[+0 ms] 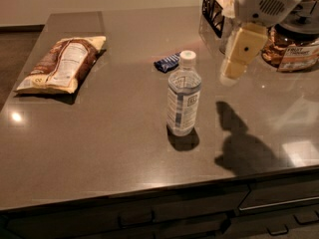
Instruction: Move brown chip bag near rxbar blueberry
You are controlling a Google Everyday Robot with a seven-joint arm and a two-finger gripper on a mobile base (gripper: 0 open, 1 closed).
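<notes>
The brown chip bag (62, 63) lies flat at the left of the grey counter, brown in the middle with cream edges and a white label panel. The rxbar blueberry (167, 61), a small dark-blue bar, lies near the counter's middle, just behind a clear water bottle (183, 94). My gripper (235, 63) hangs in the air at the right of the counter, right of the bottle and the bar, far from the bag. It holds nothing.
A black wire basket (214, 9) stands at the back right. An orange-brown jar marked "FRUIT" (295, 54) sits at the far right. The counter's front edge (174, 188) runs above dark drawers.
</notes>
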